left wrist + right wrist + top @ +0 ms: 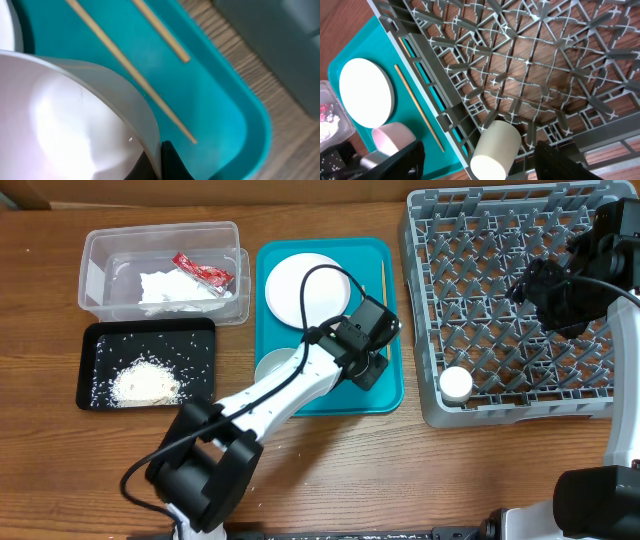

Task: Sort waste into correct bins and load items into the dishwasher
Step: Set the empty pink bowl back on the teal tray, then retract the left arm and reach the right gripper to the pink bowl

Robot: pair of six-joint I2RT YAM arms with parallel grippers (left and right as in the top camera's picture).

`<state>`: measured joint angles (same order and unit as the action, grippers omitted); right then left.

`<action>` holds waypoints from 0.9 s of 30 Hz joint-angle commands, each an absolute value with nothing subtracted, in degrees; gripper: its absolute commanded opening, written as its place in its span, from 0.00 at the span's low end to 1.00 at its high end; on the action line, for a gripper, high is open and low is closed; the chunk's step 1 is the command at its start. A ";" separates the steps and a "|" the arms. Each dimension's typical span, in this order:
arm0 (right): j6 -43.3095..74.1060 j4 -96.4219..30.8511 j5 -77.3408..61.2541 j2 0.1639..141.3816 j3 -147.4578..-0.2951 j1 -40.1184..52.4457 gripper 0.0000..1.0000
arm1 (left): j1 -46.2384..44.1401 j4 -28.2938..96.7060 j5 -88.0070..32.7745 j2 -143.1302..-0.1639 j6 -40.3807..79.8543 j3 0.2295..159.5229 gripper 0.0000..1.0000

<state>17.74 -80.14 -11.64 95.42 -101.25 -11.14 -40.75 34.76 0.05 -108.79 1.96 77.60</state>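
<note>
My left gripper [368,366] is over the teal tray [392,395], shut on the rim of a pale bowl [75,125]; the wrist view shows its jaws [161,152] pinching the bowl's wall. Two wooden chopsticks [132,70] lie on the tray beside it. The round plate [305,288] sits at the tray's far end. My right gripper [548,292] is open and empty above the grey dish rack [500,220]. A small white cup [457,383] stands in the rack's near left corner and shows between the right jaws [482,152] in the right wrist view.
The clear tub [100,250] at the back left holds a red wrapper [203,272] and white tissue [170,288]. The black tray [95,340] in front of it holds rice grains [145,383]. Another pale bowl [272,367] sits partly under my left arm.
</note>
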 commanded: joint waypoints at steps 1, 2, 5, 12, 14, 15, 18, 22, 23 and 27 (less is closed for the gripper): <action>17.28 -79.90 -11.62 94.83 -102.24 -10.94 0.72 | -40.42 34.89 1.93 -109.65 2.83 77.84 0.04; 17.28 -79.90 -11.62 94.83 -102.24 -10.94 0.71 | -40.42 34.89 1.89 -109.65 2.83 77.84 0.04; 17.30 -79.90 -11.64 94.83 -102.24 -10.94 0.71 | -40.53 34.89 1.89 -109.65 2.87 77.84 0.27; 17.34 -79.81 -12.27 94.85 -102.24 -9.74 0.71 | -38.50 39.77 2.11 -108.18 11.97 81.43 0.44; 17.34 -79.31 -13.28 94.89 -102.24 -8.01 0.71 | -35.97 43.64 2.04 -106.43 15.75 84.90 0.44; 17.34 -78.91 -13.39 94.94 -102.24 -6.87 0.71 | -34.63 45.30 1.89 -105.43 17.06 86.48 0.45; 17.61 -77.30 -13.37 95.37 -102.24 -1.78 0.72 | -29.82 49.98 0.99 -101.75 19.99 90.89 0.48; 18.00 -74.54 -13.30 97.45 -102.24 6.55 0.71 | -21.47 53.49 -3.68 -96.14 19.97 94.52 0.62; 18.00 -74.08 -13.08 98.41 -102.21 8.60 0.72 | -19.84 53.74 -4.45 -95.24 19.97 94.70 0.69; 17.96 -73.78 -10.20 102.89 -102.00 15.70 0.71 | -13.13 54.85 -4.95 -92.47 19.88 94.72 0.83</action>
<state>17.96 -74.06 -12.53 98.94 -101.25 11.38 -16.47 53.78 -2.57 -94.13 19.00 94.26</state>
